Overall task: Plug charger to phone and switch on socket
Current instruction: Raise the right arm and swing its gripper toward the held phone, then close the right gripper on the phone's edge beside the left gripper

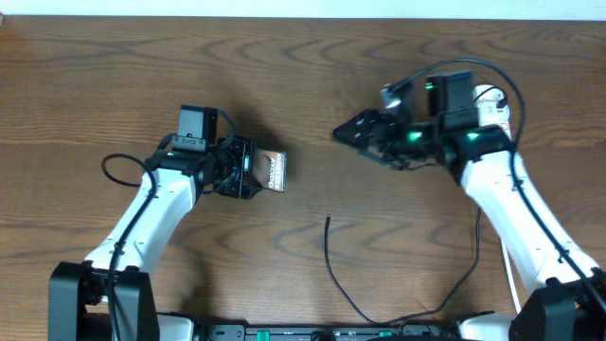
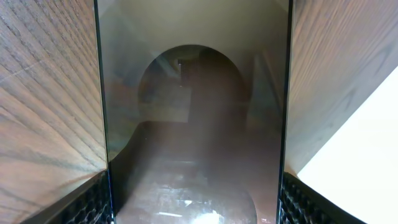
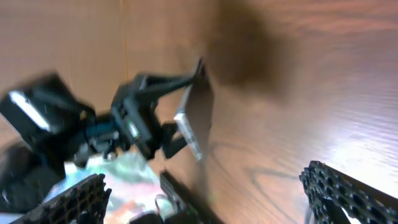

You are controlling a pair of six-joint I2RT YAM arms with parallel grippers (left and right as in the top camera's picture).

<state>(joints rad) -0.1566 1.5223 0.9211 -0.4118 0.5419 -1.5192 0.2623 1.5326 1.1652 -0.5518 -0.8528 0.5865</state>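
My left gripper (image 1: 244,169) is shut on the brown-bronze phone (image 1: 272,170) and holds it by one end, the other end pointing right. In the left wrist view the glossy phone (image 2: 193,124) fills the gap between the jaws (image 2: 194,211). The charger, a thin black cable (image 1: 346,294), lies on the table with its plug tip (image 1: 327,221) free, below and right of the phone. My right gripper (image 1: 346,133) is open and empty above the table, right of the phone. Its blurred wrist view shows wide jaws (image 3: 205,199) and the held phone (image 3: 199,106). The socket (image 1: 490,97) is mostly hidden behind the right arm.
The brown wooden table (image 1: 303,57) stretches across the view. A white cord (image 1: 512,279) runs down the right side beside the right arm. The charger cable loops along the front edge toward the right arm's base.
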